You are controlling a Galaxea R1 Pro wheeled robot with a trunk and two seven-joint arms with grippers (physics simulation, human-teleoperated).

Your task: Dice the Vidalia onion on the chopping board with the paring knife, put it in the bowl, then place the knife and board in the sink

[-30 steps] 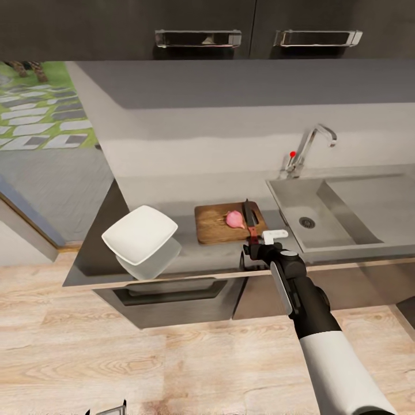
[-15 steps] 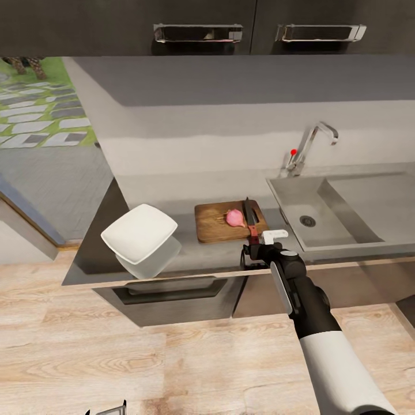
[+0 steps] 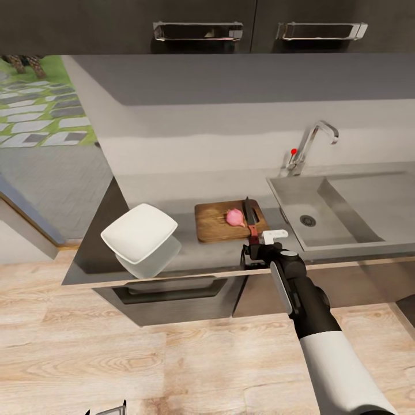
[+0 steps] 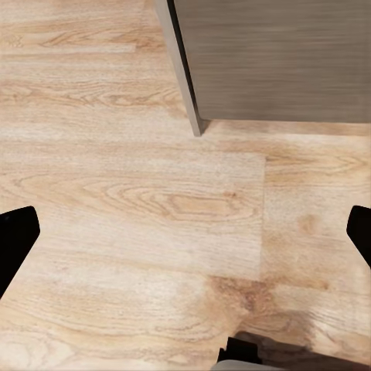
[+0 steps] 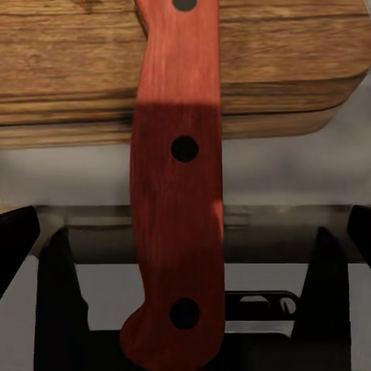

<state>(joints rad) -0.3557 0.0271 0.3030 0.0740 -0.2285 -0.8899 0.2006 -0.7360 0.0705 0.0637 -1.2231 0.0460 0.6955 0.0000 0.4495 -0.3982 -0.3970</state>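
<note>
Your paring knife (image 3: 250,216) lies w/ its long axis running straight away from your right gripper (image 3: 257,249): dark blade pointing toward the back wall, red handle (image 5: 178,178) pointing back at the fingers and hanging off the near edge of the chopping board (image 3: 229,222). In the right wrist view the handle end sits right between the two dark fingers, which stand wide apart on either side of it w/o touching, so that gripper is spread, nothing grasped.

The pink Vidalia onion (image 3: 234,218) is whole, on the board just left of the blade, a bit beyond the gripper.

Containers: the white bowl (image 3: 139,233) is well off to the gripper's left on the countertop (image 3: 196,253), nothing in it. The sink (image 3: 314,216) is just to the gripper's right, basin bare down to the drain.

Right arm reaches fwd from lower right, forearm angled up toward the counter edge, wrist low at the front lip. Left gripper (image 4: 185,239) hangs over the wood floor (image 4: 139,209) near a cabinet corner, fingertips far apart, holding nothing.
</note>
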